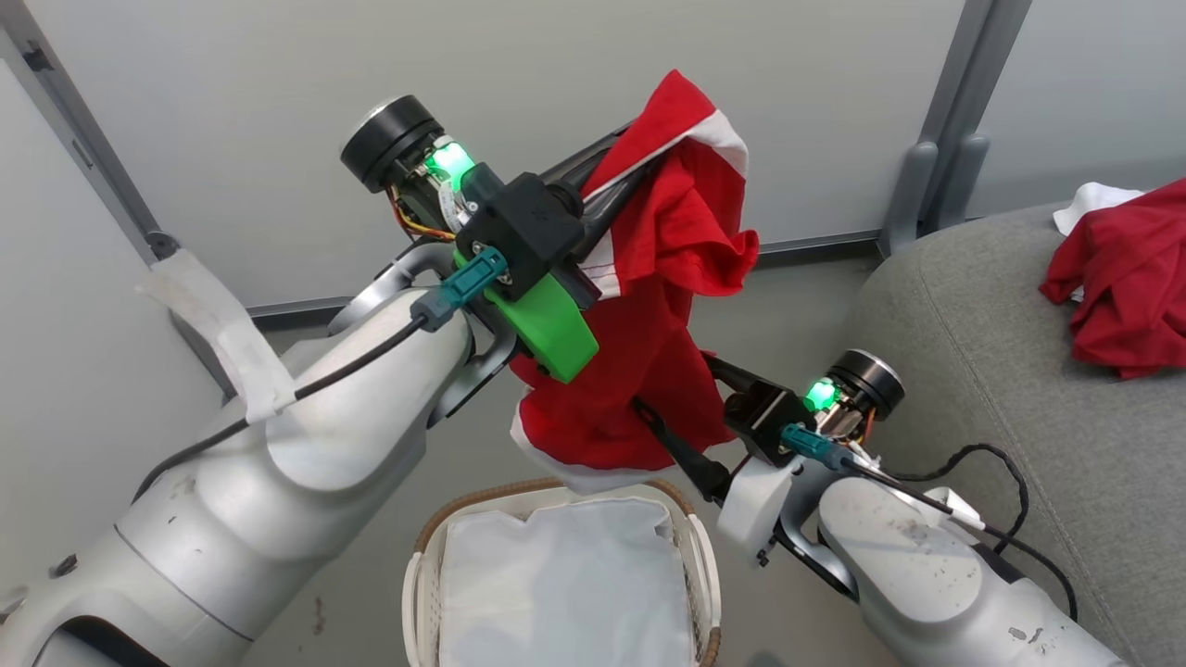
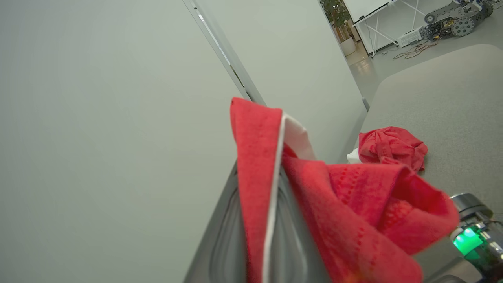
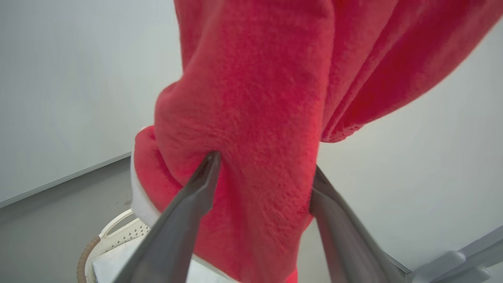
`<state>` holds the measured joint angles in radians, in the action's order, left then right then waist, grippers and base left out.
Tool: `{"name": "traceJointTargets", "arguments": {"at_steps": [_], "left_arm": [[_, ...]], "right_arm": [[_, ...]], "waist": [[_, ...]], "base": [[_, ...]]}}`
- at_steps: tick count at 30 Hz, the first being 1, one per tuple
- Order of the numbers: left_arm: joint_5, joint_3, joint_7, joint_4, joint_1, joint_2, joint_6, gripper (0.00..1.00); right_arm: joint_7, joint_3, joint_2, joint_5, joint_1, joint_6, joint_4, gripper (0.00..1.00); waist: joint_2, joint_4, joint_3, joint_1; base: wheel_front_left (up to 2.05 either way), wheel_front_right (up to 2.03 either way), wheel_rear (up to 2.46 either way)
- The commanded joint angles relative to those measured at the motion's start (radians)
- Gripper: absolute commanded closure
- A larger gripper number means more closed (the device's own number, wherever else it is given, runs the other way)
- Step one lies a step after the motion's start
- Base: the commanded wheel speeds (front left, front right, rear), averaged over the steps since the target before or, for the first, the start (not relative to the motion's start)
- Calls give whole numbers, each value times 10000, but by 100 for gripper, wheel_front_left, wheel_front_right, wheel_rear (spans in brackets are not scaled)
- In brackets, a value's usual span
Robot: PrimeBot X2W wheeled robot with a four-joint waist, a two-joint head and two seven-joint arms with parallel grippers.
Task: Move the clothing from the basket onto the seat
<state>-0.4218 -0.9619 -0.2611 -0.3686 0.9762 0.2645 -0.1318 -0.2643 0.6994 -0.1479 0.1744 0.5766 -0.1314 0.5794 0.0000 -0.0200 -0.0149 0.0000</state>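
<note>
My left gripper (image 1: pixel 619 178) is raised high and shut on a red garment (image 1: pixel 649 306) with white trim. In the left wrist view this garment (image 2: pixel 353 204) drapes over the left gripper (image 2: pixel 251 184). It hangs down above the white basket (image 1: pixel 422 547), which holds a white liner (image 1: pixel 565 584). My right gripper (image 1: pixel 675 382) is open at the cloth's lower part. In the right wrist view the right gripper (image 3: pixel 263 177) has the hanging red fabric (image 3: pixel 255 118) between its spread fingers. Another red garment (image 1: pixel 1126 278) lies on the grey seat (image 1: pixel 973 371).
Pale wall panels stand behind, with a grey post (image 1: pixel 936 139) next to the seat. Grey floor (image 1: pixel 797 306) surrounds the basket. The left wrist view shows the seat (image 2: pixel 452 98), the red garment (image 2: pixel 393 145) on it, and a far table and equipment (image 2: pixel 448 19).
</note>
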Motion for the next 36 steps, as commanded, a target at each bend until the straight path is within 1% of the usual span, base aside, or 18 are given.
{"name": "traceJointTargets", "arguments": {"at_steps": [1, 7, 8, 9, 10, 11, 12, 17, 23, 25, 26, 27, 28, 36], "left_arm": [[-61, -25, -53, 55, 167, -71, 20, 100], [-176, -153, -54, 253, 90, -174, 20, 100], [-201, -161, -54, 277, 66, -184, 20, 100], [-240, -168, -52, 298, 26, -192, 20, 100], [-283, -165, -47, 302, -33, -185, 19, 100], [-303, -158, -47, 297, -88, -166, 19, 100], [-363, -116, -47, 274, -170, -146, 19, 100], [-570, 178, -46, 109, -552, -16, 19, 100], [-871, 815, -45, -180, -1470, 119, 121, 100], [-949, 1034, -45, -258, -1881, 82, 160, 83], [-999, 1156, -46, -296, -2121, 40, 158, 71], [-1036, 1268, -46, -316, -2322, -4, 163, 50], [-1074, 1419, -46, -370, -2606, -75, 179, 0], [-1045, 2366, -46, -643, -4481, -727, 131, 0]], "right_arm": [[-3, 210, -29, 198, 234, 14, 109, 0], [-3, 966, 192, 651, 664, 14, 659, 0], [-3, 1076, 221, 697, 734, 14, 741, 19], [-3, 1178, 262, 752, 797, 14, 828, 59], [-3, 1248, 287, 800, 827, 14, 925, 73], [-3, 1307, 308, 832, 850, 14, 984, 91], [-3, 1348, 331, 872, 879, 14, 1035, 100], [-3, 1209, 350, 986, 904, 14, 958, 100], [-3, 377, 245, 834, 516, 14, 474, 100], [-3, 12, 192, 777, 392, 14, 300, 100], [-3, -187, 166, 721, 308, 14, 194, 100], [-3, -360, 148, 675, 230, 14, 127, 100], [-3, -598, 120, 605, 143, 14, 48, 100], [-3, -2353, 162, -78, -416, 14, -408, 100]], "waist": [[0, 35, 0, 0], [0, 138, 3, 0], [0, 153, 3, 0], [0, 171, 3, 0], [0, 186, 3, 0], [0, 196, 3, 0], [0, 205, 3, 0], [0, 206, 17, 0], [0, 121, 66, 0], [0, 94, 83, 0], [0, 76, 94, 0], [0, 64, 104, 0], [0, 49, 114, 0], [0, -32, 154, 0]], "base": [[0, 0, 0], [0, 0, 0], [0, 0, 0], [0, 0, 0], [0, 0, 0], [0, 0, 0], [0, 0, 0], [0, 0, 0], [0, 0, 0], [0, 0, 0], [0, 0, 0], [0, 0, 0], [0, 0, 0], [0, 0, 0]]}}
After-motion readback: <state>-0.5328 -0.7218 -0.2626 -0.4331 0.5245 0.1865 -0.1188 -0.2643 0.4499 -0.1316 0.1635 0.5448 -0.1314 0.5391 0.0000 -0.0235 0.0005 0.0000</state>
